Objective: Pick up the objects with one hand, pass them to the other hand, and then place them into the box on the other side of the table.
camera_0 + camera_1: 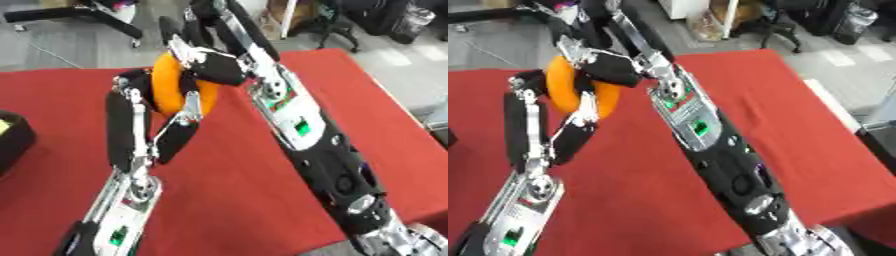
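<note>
A round, smooth orange ring (179,89) sits raised above the red table (227,165) between both hands, the left hand (153,120) curling its fingers around it from below-left while the right hand (214,65) curls over its upper-right side.

Orange object (168,87) half hidden by fingers; dark box (12,137) cut off left.

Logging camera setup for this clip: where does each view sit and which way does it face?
Left eye view: head camera, looking down at the red table; both forearms show, left hand and right hand on the orange object; dark container at left edge.
Right eye view: same head, beside it; scene sits further left.
Shared: same hands, object and table.
</note>
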